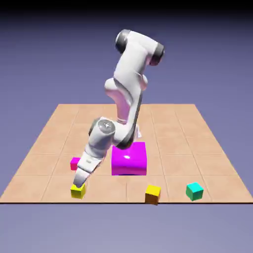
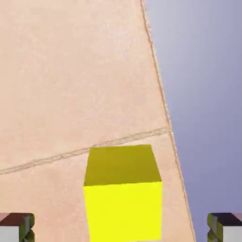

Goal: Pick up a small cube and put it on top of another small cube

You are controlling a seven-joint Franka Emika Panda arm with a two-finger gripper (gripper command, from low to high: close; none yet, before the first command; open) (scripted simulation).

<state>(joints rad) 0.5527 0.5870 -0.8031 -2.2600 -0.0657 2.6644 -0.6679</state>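
Lemon-yellow cube: set on the tiled table, near its front edge, at the exterior view's left. Gripper: lowered over this cube; in the hand view the 2 fingers are spread wide, released, with the cube between them and untouched. Teal cube: near the same edge, well apart at the right. Golden-yellow cube: between the 2. Large magenta block: behind. Small magenta cube: beside the arm.

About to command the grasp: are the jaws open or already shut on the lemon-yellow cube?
Open. In the hand view both fingertips sit wide apart at the bottom corners, with the lemon-yellow cube between them, touching neither.
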